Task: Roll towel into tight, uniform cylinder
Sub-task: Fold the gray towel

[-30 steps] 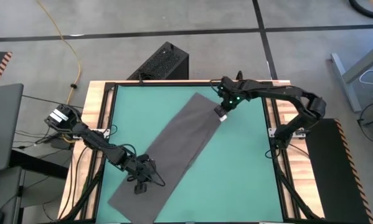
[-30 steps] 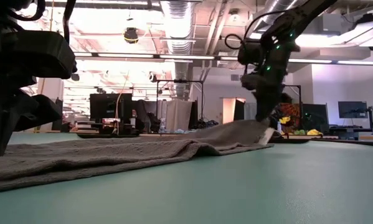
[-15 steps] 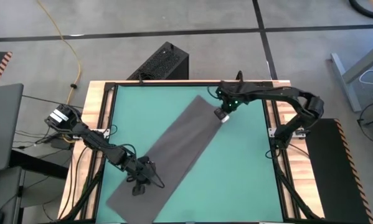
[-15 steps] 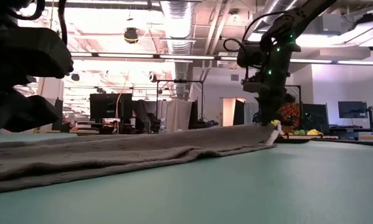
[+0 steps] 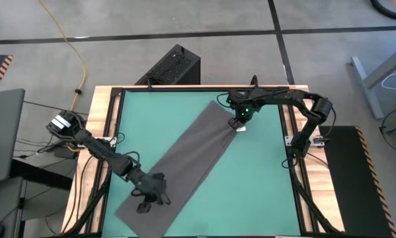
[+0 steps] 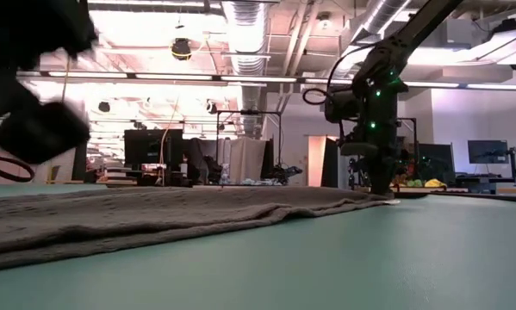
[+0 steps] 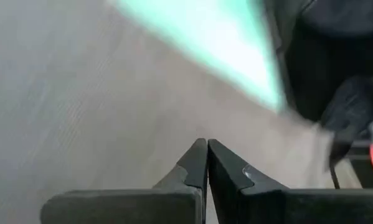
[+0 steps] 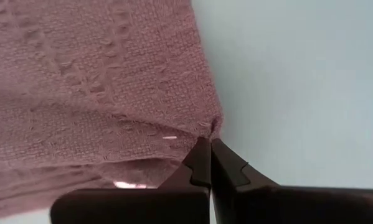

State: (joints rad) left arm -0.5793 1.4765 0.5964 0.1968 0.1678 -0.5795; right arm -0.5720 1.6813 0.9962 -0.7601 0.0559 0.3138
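Two dark arms are at work on your green table top point(image 5: 264, 172), one at each end of the long dark grey soft towel point(image 5: 184, 162), which lies flat and unrolled in a diagonal strip from the near left part of the table up to the far right part. You can see the right gripper point(image 5: 238, 123) at the far right corner of the towel, beside the small white tag point(image 5: 241, 128); its two dark fingers point(image 8: 208, 163) are pressed together, and their tips pinch the corner edge of the cloth where it bunches a little. The left gripper point(image 5: 147, 201) is over the near left end of the towel — its fingers point(image 7: 206, 167) are also clenched tight, with the grey cloth just under them, but you cannot tell whether any fabric is caught between them. From table height the towel shows as a low, slightly wrinkled layer, with the right gripper point(image 6: 380, 185) standing down on its far end.
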